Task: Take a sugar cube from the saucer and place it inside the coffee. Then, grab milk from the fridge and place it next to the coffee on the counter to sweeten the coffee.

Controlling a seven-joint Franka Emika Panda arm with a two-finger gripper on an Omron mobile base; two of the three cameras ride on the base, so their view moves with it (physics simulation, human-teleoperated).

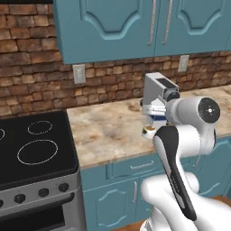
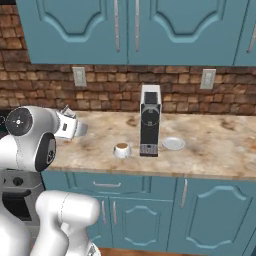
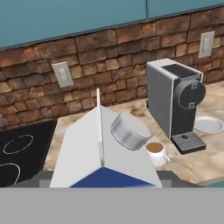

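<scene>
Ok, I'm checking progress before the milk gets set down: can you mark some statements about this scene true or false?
1. The white gabled milk carton with a blue band is up off the beige marbled counter. True.
2. In the right base view, the small white cup of coffee stands right of the grey-and-black coffee machine. False: it stands left; the round white saucer is on the right.
3. The cup is empty. False: brown liquid shows inside.
4. A black stovetop adjoins the counter. True.
</scene>
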